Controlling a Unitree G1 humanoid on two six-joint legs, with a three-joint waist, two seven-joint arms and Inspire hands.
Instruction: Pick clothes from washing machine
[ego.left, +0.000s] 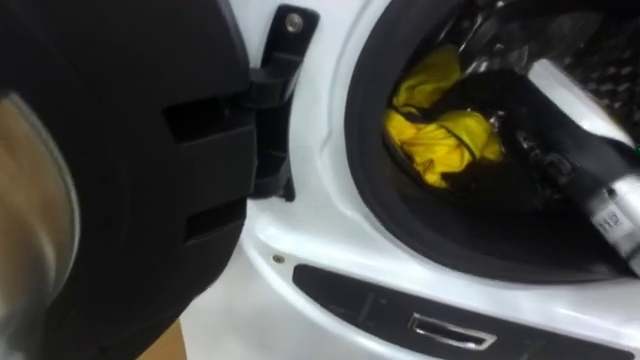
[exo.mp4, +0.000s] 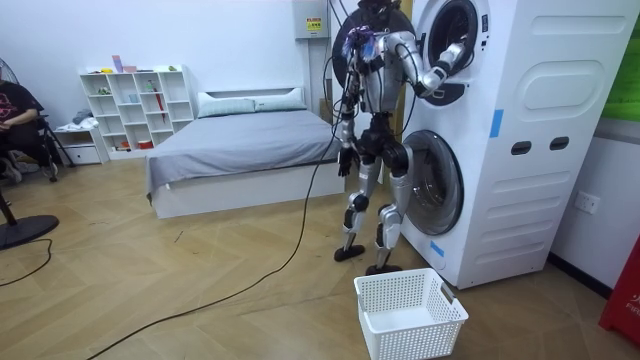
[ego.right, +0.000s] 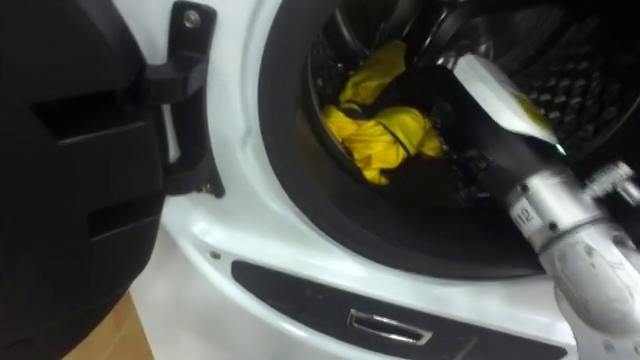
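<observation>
The robot stands on the wood floor (exo.mp4: 150, 280), close to the front of a tall white machine (exo.mp4: 530, 170) that has one drum above another. Its right arm is raised and reaches into the upper drum, while the lower round door (exo.mp4: 436, 182) sits at the height of its thighs and knees.

In the eye views the upper door (ego.left: 120, 180) hangs open at the left on a black hinge (ego.left: 272, 100). A dark seal (ego.left: 362, 150) rings the opening. A yellow cloth (ego.left: 440, 135) lies crumpled inside the drum, toward the left side of the opening and just behind the seal. Something dark lies beside it, too dim to name.

The right hand (ego.right: 495, 100) is inside the drum, to the right of the cloth and close to it. Its fingers are lost in the dark interior, so I cannot tell whether they are spread or closed.

The left hand (exo.mp4: 345, 158) hangs at the robot's side, away from the machine. It is too small in the room view to tell whether it is closed.

A white basket (exo.mp4: 410, 312) stands on the floor just beside the robot's feet, before the machine's lower front corner. A bed (exo.mp4: 240, 150) and a white shelf (exo.mp4: 135, 105) stand behind the robot. A person (exo.mp4: 15, 120) sits at the room view's left edge.
</observation>
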